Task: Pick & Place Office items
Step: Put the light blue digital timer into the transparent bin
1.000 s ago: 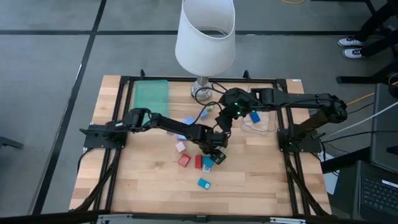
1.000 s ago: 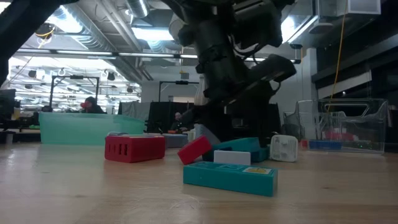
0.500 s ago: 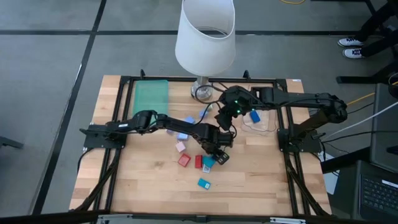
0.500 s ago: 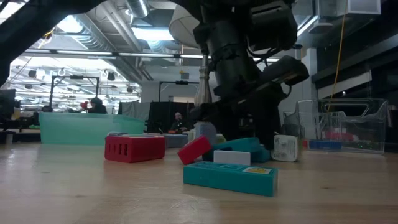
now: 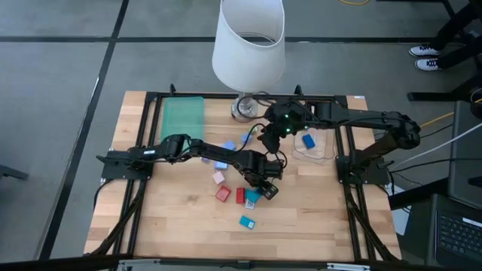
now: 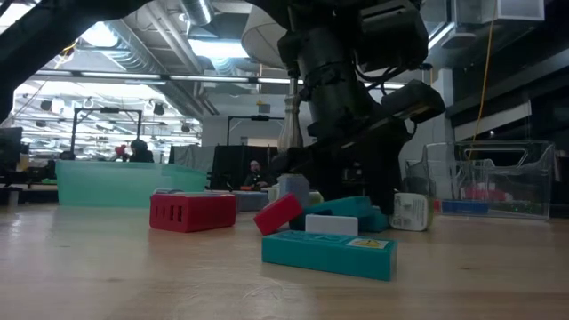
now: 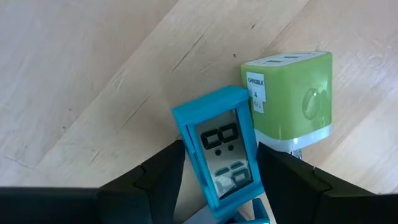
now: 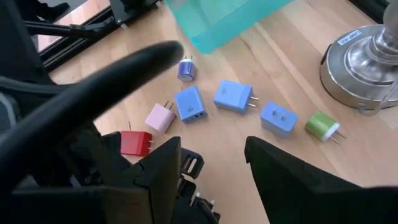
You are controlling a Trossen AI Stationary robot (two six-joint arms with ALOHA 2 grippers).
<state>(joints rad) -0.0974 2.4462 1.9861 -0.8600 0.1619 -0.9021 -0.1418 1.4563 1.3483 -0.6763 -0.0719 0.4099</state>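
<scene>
The office items are small plug-like blocks scattered mid-table: blue ones, a pink one, red ones and a teal one. My left gripper reaches in from the left and is open around a teal piece, which stands beside a green charger block. My right gripper hovers open above the blue pieces, a pink one and a green one, touching nothing. One blue piece lies in the clear bin. My left gripper has the teal piece between its two open fingers, one on each long side near its lower end. The fingers come from above, pointing down at the table. In the low view the piece sits tilted among other blocks, under the gripper.
A lamp with a white shade and a metal base stands at the far edge. The flat green tray lies far left and the clear bin far right. A long teal block and a white block lie near the camera.
My left gripper dipped slightly over the teal piece. My right gripper drew back toward the far edge, away from the pile. The green charger block turned slightly; the other blocks on the table stayed in place.
</scene>
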